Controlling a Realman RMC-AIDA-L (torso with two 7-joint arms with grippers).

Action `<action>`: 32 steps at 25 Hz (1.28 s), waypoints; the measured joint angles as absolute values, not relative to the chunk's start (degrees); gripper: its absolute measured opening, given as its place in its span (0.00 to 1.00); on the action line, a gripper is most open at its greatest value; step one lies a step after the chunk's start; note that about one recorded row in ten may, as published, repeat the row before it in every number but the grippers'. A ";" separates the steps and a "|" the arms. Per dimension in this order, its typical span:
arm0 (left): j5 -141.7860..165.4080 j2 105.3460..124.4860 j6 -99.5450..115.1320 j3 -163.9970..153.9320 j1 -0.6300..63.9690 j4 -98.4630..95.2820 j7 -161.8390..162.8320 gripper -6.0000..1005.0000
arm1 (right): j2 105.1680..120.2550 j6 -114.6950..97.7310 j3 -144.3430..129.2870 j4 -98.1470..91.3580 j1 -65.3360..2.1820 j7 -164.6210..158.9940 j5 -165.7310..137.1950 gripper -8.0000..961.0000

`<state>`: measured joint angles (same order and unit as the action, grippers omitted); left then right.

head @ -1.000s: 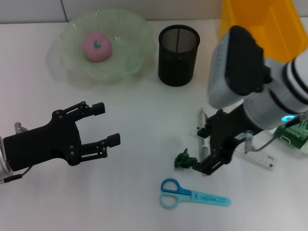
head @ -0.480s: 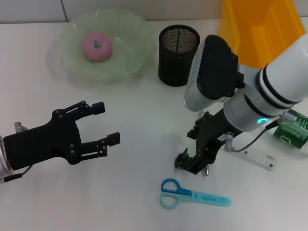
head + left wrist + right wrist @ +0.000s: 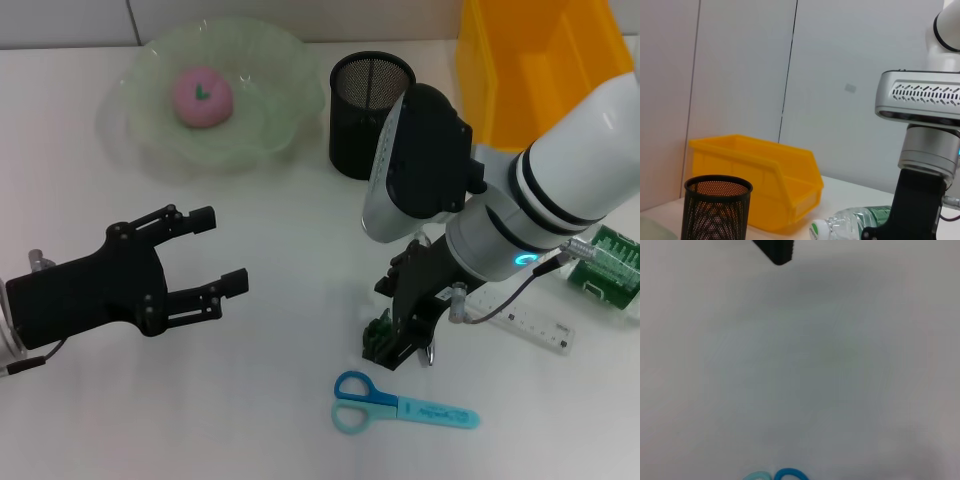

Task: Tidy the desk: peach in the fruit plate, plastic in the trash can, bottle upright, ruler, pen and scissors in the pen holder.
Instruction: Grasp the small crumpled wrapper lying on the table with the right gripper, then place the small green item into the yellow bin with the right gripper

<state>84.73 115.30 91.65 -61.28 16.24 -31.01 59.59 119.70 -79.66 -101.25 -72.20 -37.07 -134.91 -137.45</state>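
I hold right gripper (image 3: pixel 400 335) low beside scissors (image 3: pixel 400 403), open at the green plastic scrap; left gripper (image 3: pixel 205 262) idles wide.

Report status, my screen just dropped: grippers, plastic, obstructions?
Right gripper down at the green plastic scrap; grip unconfirmed. Left gripper open, idle over the desk. Scissors close below the scrap.

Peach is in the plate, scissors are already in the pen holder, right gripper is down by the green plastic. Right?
Not quite: the head view shows the scissors lying on the desk, not in the pen holder. The rest stands.
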 joint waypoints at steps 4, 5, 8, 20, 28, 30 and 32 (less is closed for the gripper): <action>84.73 115.31 91.65 -61.24 16.19 -31.03 59.66 0.86 | 119.70 -79.11 -102.11 -71.09 -37.67 -135.00 -137.28 0.72; 84.73 115.31 91.65 -61.25 16.18 -31.03 59.68 0.86 | 119.70 -78.67 -103.02 -70.37 -38.16 -135.38 -137.28 0.72; 84.73 115.31 91.66 -61.26 16.21 -31.03 59.68 0.86 | 119.70 -77.99 -104.10 -69.98 -38.51 -135.95 -137.31 0.72; 84.73 115.34 91.46 -60.66 16.09 -31.11 59.68 0.86 | 119.69 -77.05 -105.10 -70.00 -38.91 -137.60 -137.56 0.45; 84.72 115.46 91.40 -60.21 15.93 -31.12 59.68 0.86 | 119.35 -80.31 -95.22 -78.65 -35.36 -138.68 -138.41 0.30; 84.72 115.54 91.40 -60.20 15.90 -31.12 59.64 0.86 | 119.37 -80.90 -90.12 -82.58 -33.98 -138.87 -139.84 0.25; 84.72 115.58 91.39 -60.20 15.89 -31.12 59.58 0.86 | 119.39 -80.80 -83.71 -86.05 -32.85 -139.10 -141.04 0.22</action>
